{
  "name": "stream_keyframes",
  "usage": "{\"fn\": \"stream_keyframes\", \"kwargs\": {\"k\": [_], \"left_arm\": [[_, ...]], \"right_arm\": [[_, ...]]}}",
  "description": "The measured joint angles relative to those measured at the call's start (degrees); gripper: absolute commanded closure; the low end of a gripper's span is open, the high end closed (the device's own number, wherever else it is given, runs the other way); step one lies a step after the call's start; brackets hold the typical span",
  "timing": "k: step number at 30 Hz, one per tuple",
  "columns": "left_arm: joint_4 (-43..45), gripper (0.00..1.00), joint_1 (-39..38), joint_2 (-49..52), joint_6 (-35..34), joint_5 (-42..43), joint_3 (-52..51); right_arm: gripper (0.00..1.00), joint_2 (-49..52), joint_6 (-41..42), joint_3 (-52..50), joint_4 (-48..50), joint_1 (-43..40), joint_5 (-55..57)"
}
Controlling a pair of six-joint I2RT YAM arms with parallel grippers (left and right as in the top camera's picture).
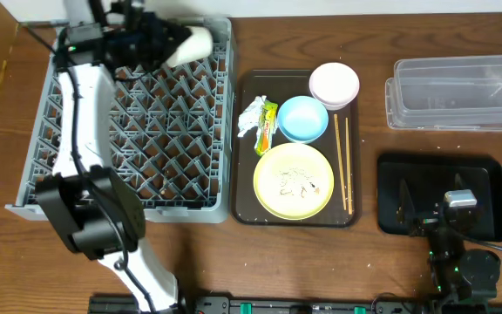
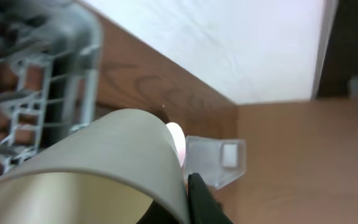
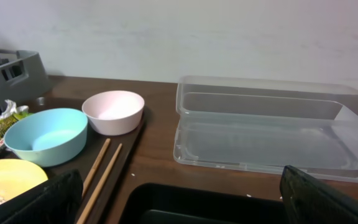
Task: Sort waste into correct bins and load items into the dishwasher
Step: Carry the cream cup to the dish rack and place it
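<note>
The grey dish rack (image 1: 181, 131) fills the 9 o'clock side of the tabletop, and loading it looks like the step in hand. The left gripper (image 1: 171, 45) is closed on the small white cup (image 1: 192, 44), holding it tilted above the rack's 1 o'clock corner and not yet set down. At the centre, the brown serving tray (image 1: 244, 201) carries everything else. At 2 o'clock sits the clear tub (image 1: 456, 92). At 4 o'clock is the black tray (image 1: 486, 183), where the right gripper (image 3: 179, 193) hangs with its jaws wide and nothing between them. On the serving tray, the yellow plate (image 1: 268, 196) lies at 6 o'clock with rice scraps (image 1: 296, 181) on it. The light blue bowl (image 1: 302, 118) is just above the plate, and the white bowl (image 1: 334, 85) is at 1 o'clock. The 2 chopsticks (image 1: 342, 161) run along the tray's 3 o'clock edge, and the crumpled wrapper (image 1: 258, 122) lies at 10 o'clock. Next, I judge, the cup must be turned mouth down and lowered between the pegs near that corner. Only then should the left gripper let go, so the cup cannot roll off the rack wall.
</note>
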Motion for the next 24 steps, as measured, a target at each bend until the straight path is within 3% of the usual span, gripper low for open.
{"fn": "stream_keyframes", "kwargs": {"k": [9, 17, 24], "left_arm": [[0.1, 0.92, 4.4, 8.8, -8.3, 8.7, 0.0], [0.1, 0.92, 4.8, 9.4, -9.9, 9.9, -0.5], [3.7, 0.92, 8.7, 10.8, -10.1, 9.9, -7.3]], "right_arm": [[0.01, 0.0, 0.0, 0.0, 0.0, 0.0, 0.0], [0.01, 0.0, 0.0, 0.0, 0.0, 0.0, 0.0], [0.01, 0.0, 0.0, 0.0, 0.0, 0.0, 0.0]]}}
